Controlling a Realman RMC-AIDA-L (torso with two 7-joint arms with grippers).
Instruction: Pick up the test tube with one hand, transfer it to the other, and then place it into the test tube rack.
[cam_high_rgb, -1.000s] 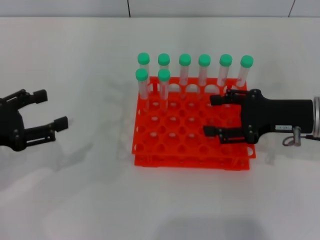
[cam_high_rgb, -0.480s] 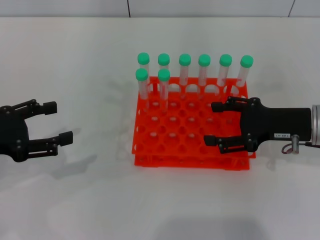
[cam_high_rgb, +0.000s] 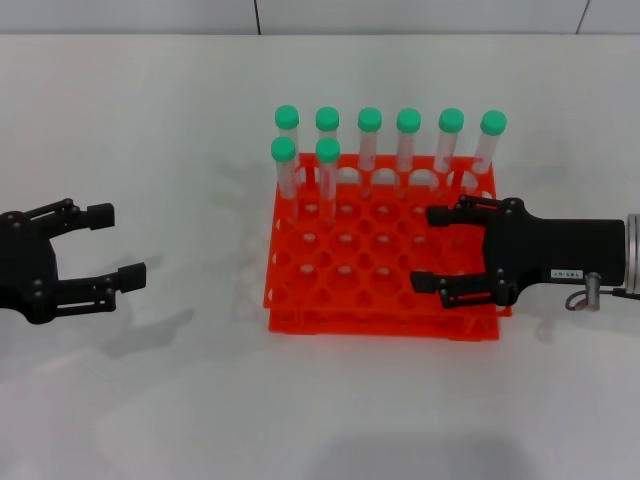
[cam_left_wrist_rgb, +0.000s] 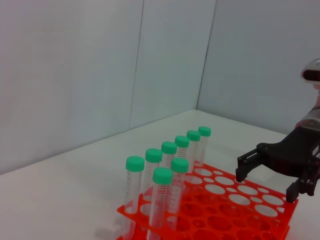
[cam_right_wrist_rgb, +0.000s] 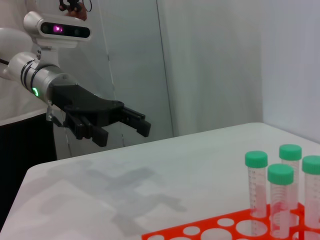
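Several clear test tubes with green caps (cam_high_rgb: 327, 150) stand upright in the orange-red rack (cam_high_rgb: 300, 305): a full back row, and two in the row in front at its left end. No tube is in either gripper. My left gripper (cam_high_rgb: 118, 243), black and unlabelled, is open and empty over the table, well left of the rack. My right gripper (cam_high_rgb: 427, 249), with the white label, is open and empty above the rack's right part. The left wrist view shows the rack (cam_left_wrist_rgb: 282, 225), the tubes (cam_left_wrist_rgb: 162, 176) and the right gripper (cam_left_wrist_rgb: 265, 182). The right wrist view shows the left gripper (cam_right_wrist_rgb: 122, 131).
The white table (cam_high_rgb: 150, 120) stretches around the rack. A wall runs along its far edge. The right arm's silver wrist and a cable loop (cam_high_rgb: 582, 283) sit at the right edge of the head view.
My left gripper has moved a little toward the rack and nearer the front, staying open. My right gripper has drawn back slightly to the right and toward the front over the rack, still open.
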